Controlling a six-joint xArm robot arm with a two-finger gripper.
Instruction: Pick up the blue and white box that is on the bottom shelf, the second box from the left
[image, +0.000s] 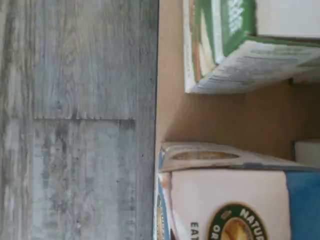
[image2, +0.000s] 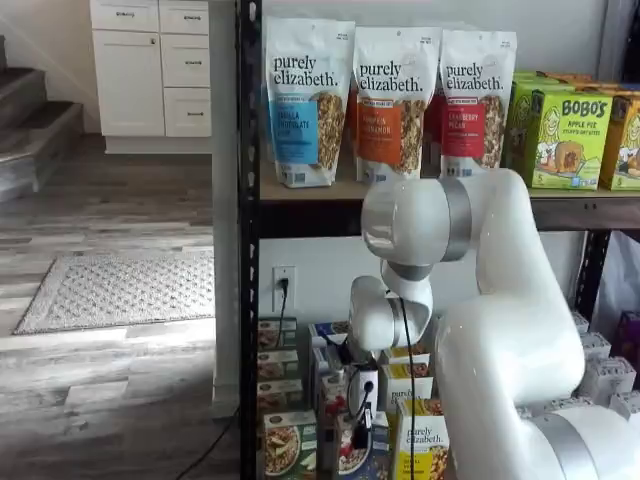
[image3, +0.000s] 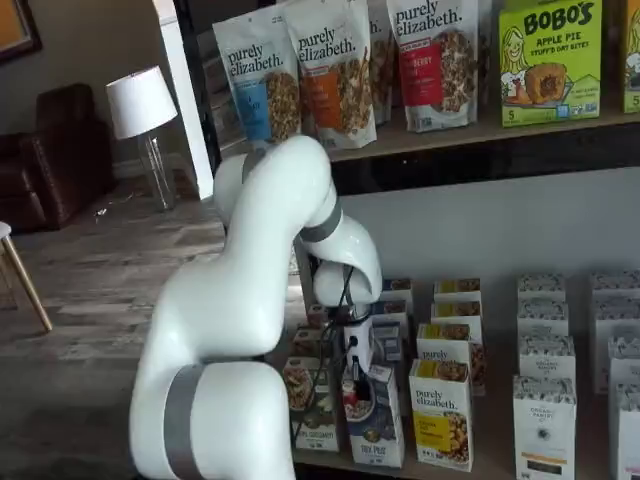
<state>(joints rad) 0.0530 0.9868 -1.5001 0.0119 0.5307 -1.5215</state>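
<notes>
The fingers (image3: 357, 385) hang down at the top of the blue and white box (image3: 376, 425), and they are pressed shut on its top edge. In the other shelf view the fingers (image2: 360, 425) sit at the same spot on the box (image2: 362, 450), with a black cable running down beside them. The box stands upright at the front of the bottom shelf (image3: 480, 465). It has a bowl with red berries on its front.

Just beside the fingers, on one side, stands a green-fronted box (image3: 312, 405). On the other side stands a yellow box (image3: 442, 412) that says "purely elizabeth". Behind the fingers, more small boxes (image3: 455, 300) stand in rows going back on the same shelf.

Above the fingers is the white arm (image3: 260, 300), big and round, bending down to them. Higher still is a tan shelf (image2: 300, 190) with tall granola bags (image2: 305, 100) and green "Bobo's" boxes (image2: 565, 130).

In the wrist view, a white and blue box (image: 235, 200) and a green and white box (image: 235, 45) stand on a tan board, with the grey wood floor (image: 75, 120) next to it.
</notes>
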